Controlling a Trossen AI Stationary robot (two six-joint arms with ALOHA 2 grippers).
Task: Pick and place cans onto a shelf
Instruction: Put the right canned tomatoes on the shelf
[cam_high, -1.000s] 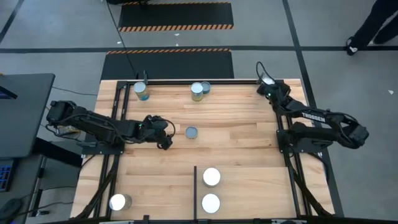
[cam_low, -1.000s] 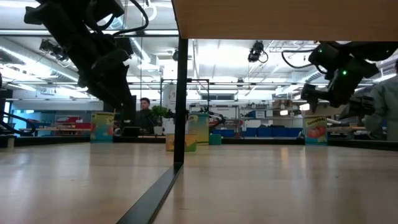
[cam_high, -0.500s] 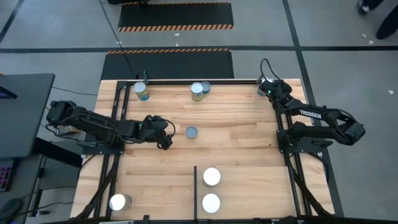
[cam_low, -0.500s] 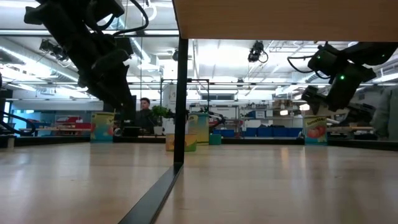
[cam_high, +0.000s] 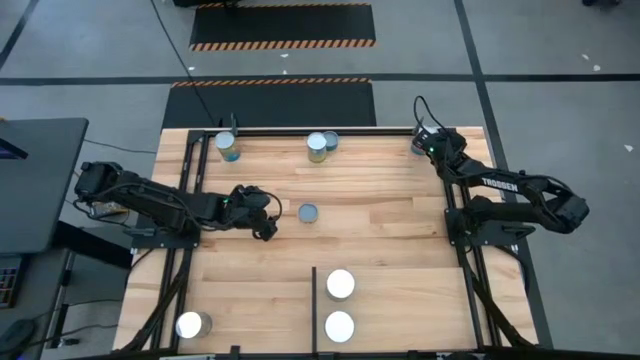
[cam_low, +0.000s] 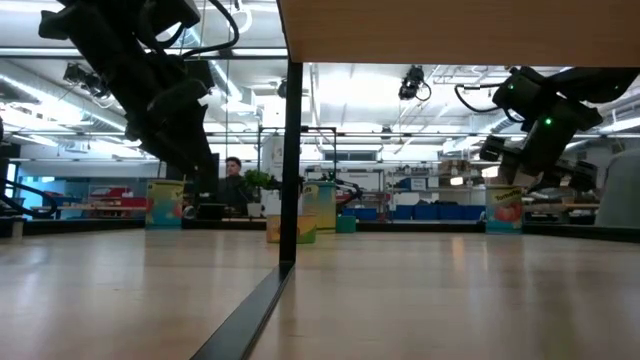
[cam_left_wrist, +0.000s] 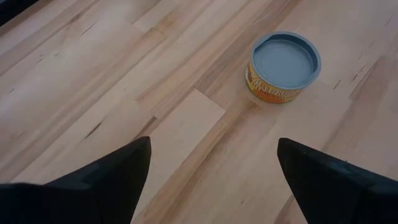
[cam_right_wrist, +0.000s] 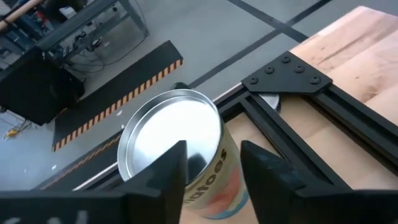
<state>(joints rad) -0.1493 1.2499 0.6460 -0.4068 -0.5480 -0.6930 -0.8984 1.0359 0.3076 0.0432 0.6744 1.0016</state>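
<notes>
Risk: tall can (cam_right_wrist: 180, 155) sits at table's far right corner, hard by black frame (cam_right_wrist: 298, 99); off-centre squeeze could tip it over edge.

Right gripper (cam_right_wrist: 211, 180) at 1 o'clock of table, fingers straddling that can, closing, not yet clamped.

Left gripper (cam_left_wrist: 211, 180) near 9 o'clock, jaws spread, empty, flat can (cam_left_wrist: 283, 67) ahead toward 3.

Shelf (cam_high: 400, 300) at 6 o'clock holds two cans.
</notes>
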